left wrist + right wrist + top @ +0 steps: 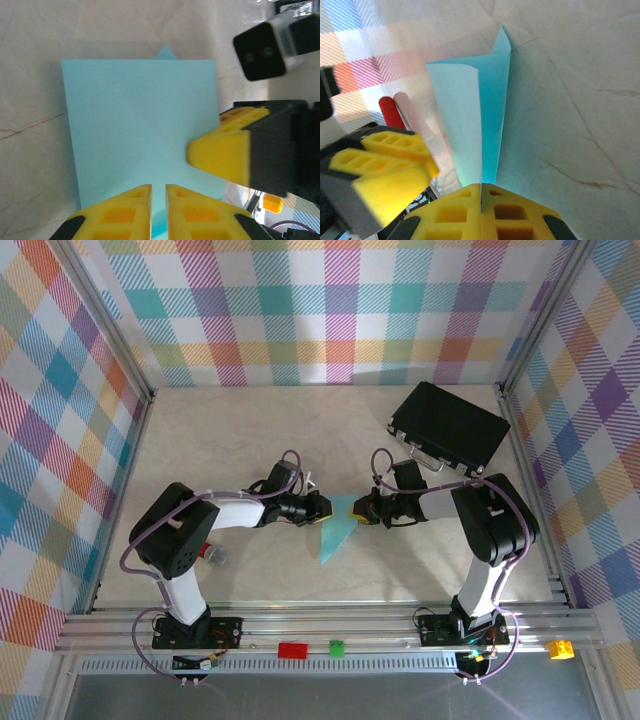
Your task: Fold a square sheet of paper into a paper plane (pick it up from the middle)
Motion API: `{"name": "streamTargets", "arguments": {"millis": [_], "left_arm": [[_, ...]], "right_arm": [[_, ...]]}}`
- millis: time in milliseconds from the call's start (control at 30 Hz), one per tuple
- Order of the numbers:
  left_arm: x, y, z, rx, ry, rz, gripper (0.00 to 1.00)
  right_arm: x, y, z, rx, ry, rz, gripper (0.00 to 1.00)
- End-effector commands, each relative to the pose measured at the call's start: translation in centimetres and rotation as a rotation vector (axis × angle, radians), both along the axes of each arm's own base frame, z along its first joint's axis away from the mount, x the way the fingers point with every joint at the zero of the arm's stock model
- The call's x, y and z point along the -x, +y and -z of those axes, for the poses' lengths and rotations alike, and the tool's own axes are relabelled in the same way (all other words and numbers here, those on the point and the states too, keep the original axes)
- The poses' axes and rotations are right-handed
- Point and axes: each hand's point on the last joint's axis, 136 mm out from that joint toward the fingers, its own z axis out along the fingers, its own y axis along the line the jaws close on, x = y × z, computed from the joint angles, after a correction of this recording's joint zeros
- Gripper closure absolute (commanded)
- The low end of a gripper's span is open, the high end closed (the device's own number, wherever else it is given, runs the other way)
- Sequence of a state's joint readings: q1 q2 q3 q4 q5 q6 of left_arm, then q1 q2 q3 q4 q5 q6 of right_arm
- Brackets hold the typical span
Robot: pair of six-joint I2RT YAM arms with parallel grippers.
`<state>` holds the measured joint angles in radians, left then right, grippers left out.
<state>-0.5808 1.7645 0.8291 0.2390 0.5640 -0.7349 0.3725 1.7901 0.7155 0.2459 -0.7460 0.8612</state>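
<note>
The light-blue square sheet of paper [337,532] is folded and hangs between the two grippers, tapering to a point toward the near edge. In the left wrist view the sheet [140,125] faces me as a flat panel with a small tip poking up behind its top edge. My left gripper [158,200] sits at the sheet's lower edge, its yellow jaws parted by a narrow gap. My right gripper [481,189] is shut on the sheet [490,110], whose layers run up from its jaws. From above, the left gripper [322,508] and right gripper [358,510] face each other.
A black case [450,428] lies at the back right. Small red [293,649], green [336,647] and yellow [560,648] blocks sit on the front rail. A small grey-red object [212,555] lies by the left arm. Plaid walls enclose the table.
</note>
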Motion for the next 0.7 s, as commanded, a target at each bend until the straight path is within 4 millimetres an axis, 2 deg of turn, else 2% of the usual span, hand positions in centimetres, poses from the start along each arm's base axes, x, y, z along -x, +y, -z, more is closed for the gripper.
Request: {"name": "streamTargets", "arguments": {"millis": [0,167,333,667], "left_arm": [[-0.2,0.9,-2.1,0.005,-0.082,-0.002,0.82],[0.3,1.9,-3.8,-0.01,-0.153,-0.007,0.8],[0.7,2.5,-4.6,0.001,-0.211,-0.011,0.79],[1.2,2.1,-5.7,-0.003,-0.266,0.014,0.79]], "right_arm": [[-0.5,-0.7,-0.9,0.016,-0.028,0.059,1.0],[-0.6,-1.5,-1.1,0.046,-0.031,0.139,1.0],[-0.7,-2.0,-1.5,0.056,-0.043,0.226,1.0],[-0.2,-2.7,-1.6,0.065,-0.025,0.324,1.0]]}}
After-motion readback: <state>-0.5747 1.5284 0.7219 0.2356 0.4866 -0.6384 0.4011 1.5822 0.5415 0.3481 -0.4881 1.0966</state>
